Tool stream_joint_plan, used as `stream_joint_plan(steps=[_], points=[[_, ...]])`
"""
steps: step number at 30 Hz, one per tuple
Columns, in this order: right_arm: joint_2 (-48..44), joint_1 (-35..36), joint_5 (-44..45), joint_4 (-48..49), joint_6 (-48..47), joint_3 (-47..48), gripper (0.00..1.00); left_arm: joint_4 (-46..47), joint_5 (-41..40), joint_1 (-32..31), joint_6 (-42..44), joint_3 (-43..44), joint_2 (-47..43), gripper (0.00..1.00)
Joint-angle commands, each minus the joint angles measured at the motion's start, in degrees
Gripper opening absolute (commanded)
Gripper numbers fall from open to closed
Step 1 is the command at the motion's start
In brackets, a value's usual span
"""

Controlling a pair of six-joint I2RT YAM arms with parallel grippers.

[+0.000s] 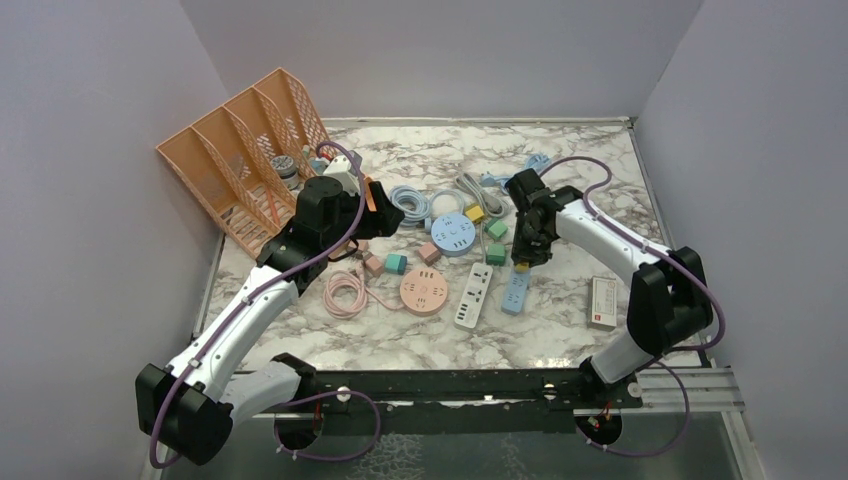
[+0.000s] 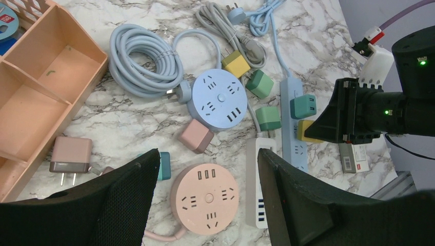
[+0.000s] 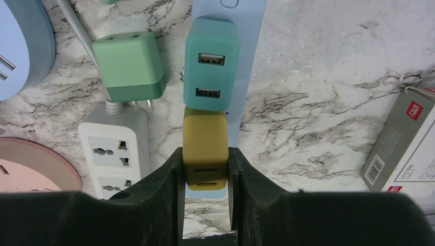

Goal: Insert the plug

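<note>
1. My feed shows the bench (image 3: 318, 77) as smooth, marble-patterned and faintly shiny; I cannot tell stone from laminate.
2. The yellow plug (image 3: 205, 148) and teal plug (image 3: 211, 61) look like smooth, matt plastic.
3. The blue strip (image 3: 251, 46) is smooth plastic with a little more gloss.
4. The right gripper (image 3: 205, 156) has matt black, fine-grained fingers (image 3: 159, 189); the left gripper (image 2: 208, 154) has fingers (image 2: 128, 205) with a mesh-like texture.
5. The rack (image 1: 215, 150) is matt orange plastic.
6. The box (image 3: 405, 143) looks like printed card.
</note>
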Motion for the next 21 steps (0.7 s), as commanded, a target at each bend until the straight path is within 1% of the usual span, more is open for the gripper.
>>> stream_joint_plan(steps=[1, 10, 15, 21], points=[[3.9, -0.7, 1.1, -0.3, -1.7, 1.2, 0.01, 1.1, 0.8, -0.3, -0.3, 0.7, -0.1, 0.72], [7.7, -1.4, 1.8, 0.5, -1.4, 2.7, 0.01, 1.0, 0.9, -0.3, -0.8, 0.4, 0.2, 0.72], [8.3, -1.9, 2.7, 1.2, -0.1, 2.9, 0.01, 1.0, 0.6, -0.3, -0.7, 0.3, 0.4, 0.72], [8.7, -1.9, 0.8, 2.3, 1.7, 2.4, 0.01, 1.1, 0.4, -0.3, -0.2, 0.9, 1.1, 0.72]])
